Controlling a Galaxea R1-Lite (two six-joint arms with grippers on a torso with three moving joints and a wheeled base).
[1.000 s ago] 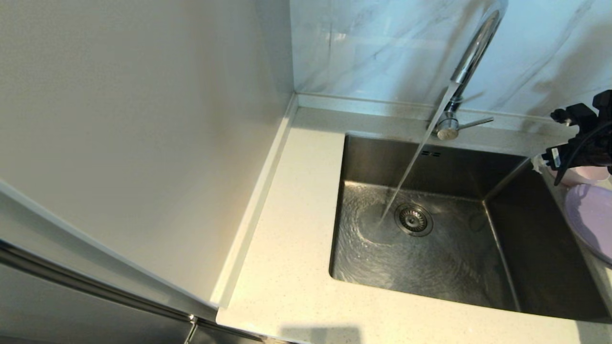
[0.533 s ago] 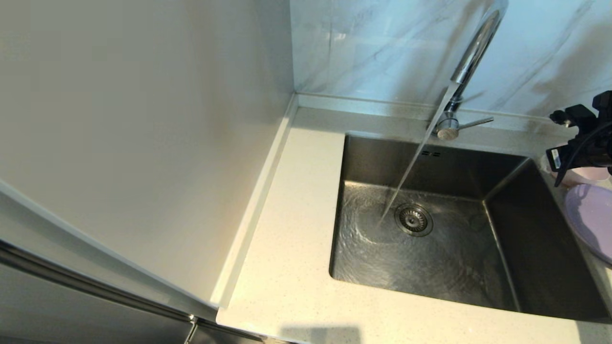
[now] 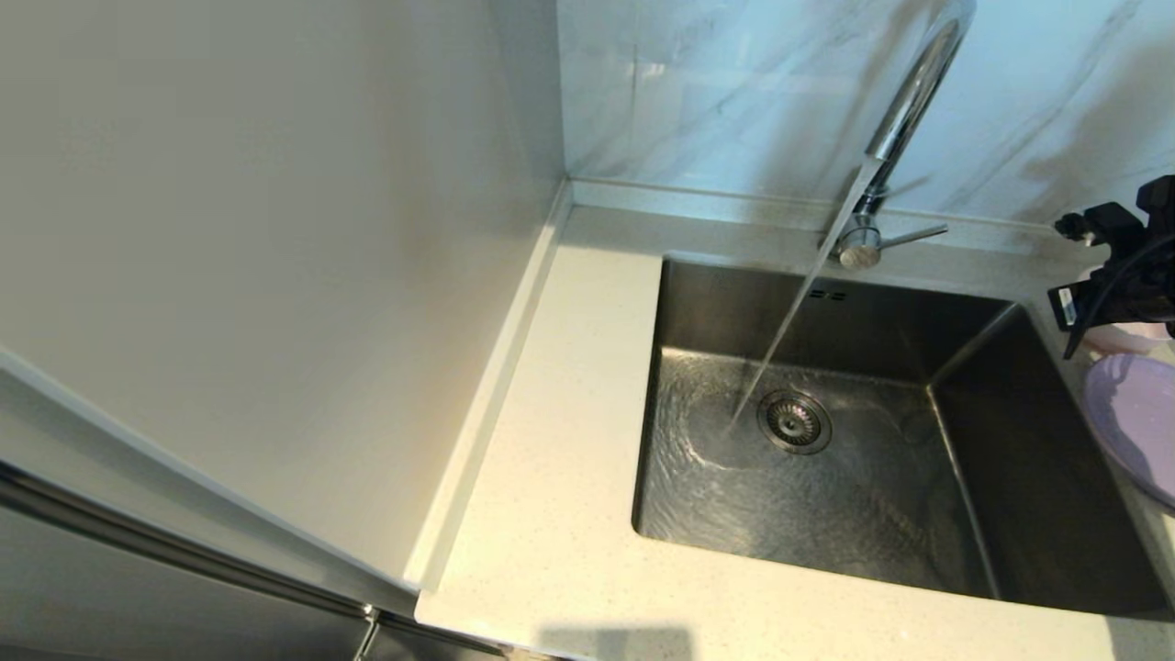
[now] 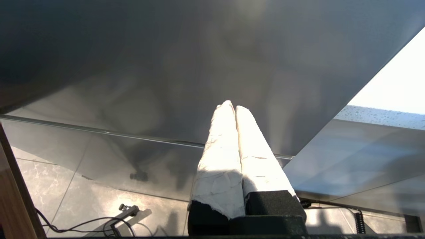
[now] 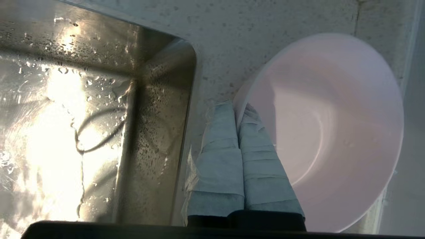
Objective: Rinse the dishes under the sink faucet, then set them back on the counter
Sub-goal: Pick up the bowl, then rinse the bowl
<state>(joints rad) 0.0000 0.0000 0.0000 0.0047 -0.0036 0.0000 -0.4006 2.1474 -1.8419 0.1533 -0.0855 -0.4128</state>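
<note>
The pale pink bowl [image 5: 332,126] stands on the counter [image 5: 232,43] beside the sink's right rear corner. My right gripper [image 5: 236,108] is shut on the bowl's near rim, one finger inside and one outside. In the head view the right arm [image 3: 1115,275] covers most of the bowl [image 3: 1124,340]. The lavender plate [image 3: 1138,422] lies in front of the bowl. Water runs from the chrome faucet [image 3: 904,110] into the sink [image 3: 1010,477] beside the drain strainer [image 3: 794,422]. The greyish-white dish is out of view. My left gripper [image 4: 232,106] is shut and empty, parked low.
The cream counter [image 3: 569,413] runs left of and in front of the basin, with a tall pale panel [image 3: 275,229] on its left. The faucet lever [image 3: 913,237] points right. A grey-veined marble wall [image 3: 716,83] stands behind.
My right gripper has closed on the pink bowl's rim. The water keeps running.
</note>
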